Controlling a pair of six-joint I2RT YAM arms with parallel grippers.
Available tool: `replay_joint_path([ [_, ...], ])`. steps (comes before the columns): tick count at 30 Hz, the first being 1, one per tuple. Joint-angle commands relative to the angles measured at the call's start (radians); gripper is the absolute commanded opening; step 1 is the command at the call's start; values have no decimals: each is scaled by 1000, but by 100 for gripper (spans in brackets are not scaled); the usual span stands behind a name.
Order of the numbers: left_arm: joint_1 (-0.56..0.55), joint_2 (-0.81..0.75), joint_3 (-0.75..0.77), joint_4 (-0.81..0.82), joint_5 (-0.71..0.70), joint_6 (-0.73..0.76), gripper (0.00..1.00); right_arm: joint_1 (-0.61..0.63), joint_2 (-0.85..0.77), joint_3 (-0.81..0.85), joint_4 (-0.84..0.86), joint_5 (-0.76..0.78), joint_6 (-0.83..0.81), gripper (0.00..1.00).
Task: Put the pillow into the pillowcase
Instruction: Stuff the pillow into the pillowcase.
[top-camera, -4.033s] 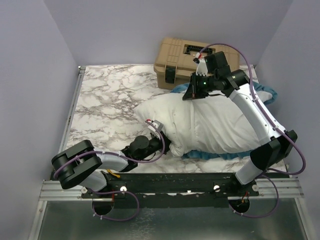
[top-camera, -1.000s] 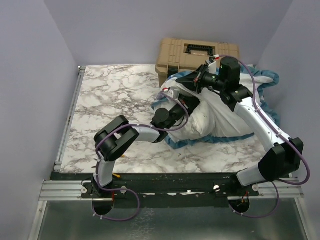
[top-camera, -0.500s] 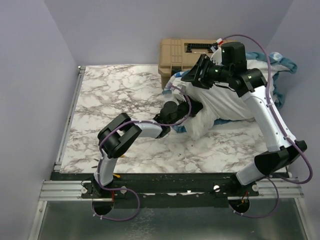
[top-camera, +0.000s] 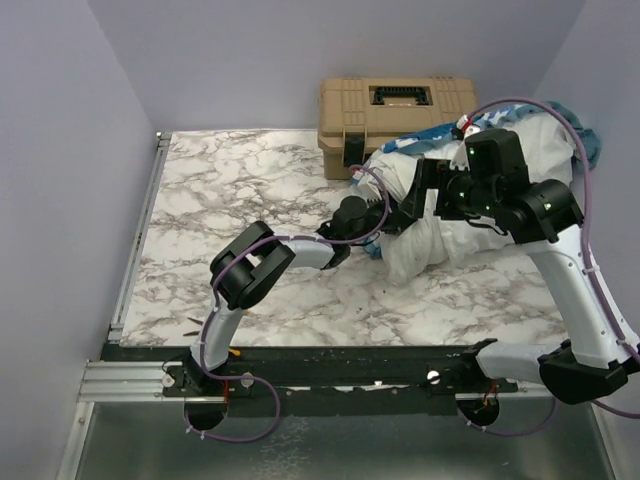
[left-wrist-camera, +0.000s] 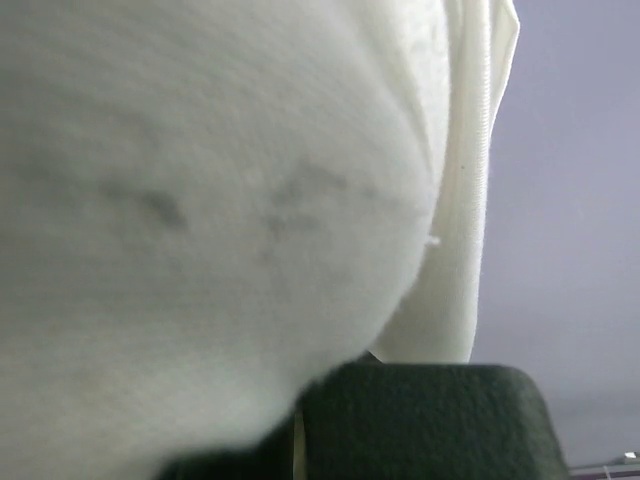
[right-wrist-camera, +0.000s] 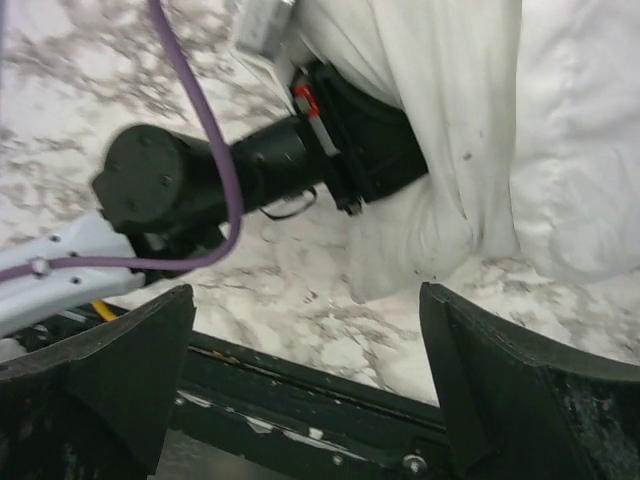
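The white pillow (top-camera: 440, 235) lies bunched at the table's right back, partly wrapped in the pillowcase (top-camera: 445, 133), whose blue frilled edge shows along its far side. My left gripper (top-camera: 372, 215) reaches into the left end of the bundle and is shut on the pillow (left-wrist-camera: 200, 200). White cloth drapes over that gripper (right-wrist-camera: 365, 140). A hemmed white strip (left-wrist-camera: 470, 200) hangs beside the bulge. My right gripper (top-camera: 420, 200) hovers just above the left gripper, open, with nothing between its fingers (right-wrist-camera: 310, 400). The houndstooth outside shows in a patch near the toolbox.
A tan toolbox (top-camera: 395, 105) stands against the back wall, touching the bundle. The marble tabletop (top-camera: 240, 190) stretches to the left. Purple walls close in on three sides. The black front rail (right-wrist-camera: 300, 370) runs along the table's front edge.
My right gripper has let go of the fabric, opened wide and swung up to the right. The left gripper pushed further right, and the bundle shifted toward the back right corner.
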Motion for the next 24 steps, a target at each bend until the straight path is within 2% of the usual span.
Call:
replay_joint_path([
  [1, -5, 83, 83, -32, 70, -88, 0, 0, -15, -192, -59, 136, -39, 100],
  [8, -6, 108, 159, -19, 85, -129, 0, -1, -47, -537, 232, 174, -29, 99],
  [10, -5, 102, 156, -17, 84, -134, 2, -1, -17, -599, 339, 188, -26, 95],
  [13, -3, 94, 148, -15, 86, -140, 5, 0, 75, -626, 413, 256, -7, 89],
  [14, -4, 92, 147, -13, 87, -140, 6, 0, 101, -631, 436, 272, -9, 84],
  [17, 3, 71, 129, -7, 85, -137, 12, -2, 151, -644, 511, 276, -47, 45],
  [20, 29, 2, 56, -6, 56, -119, 33, -16, 173, -608, 517, 246, -60, 2],
  [22, 60, -75, -34, -6, 13, -115, 49, -38, 172, -586, 516, 219, -59, 0],
  [24, 98, -164, -123, -8, -12, -101, 58, -66, 171, -562, 508, 182, -63, 0],
])
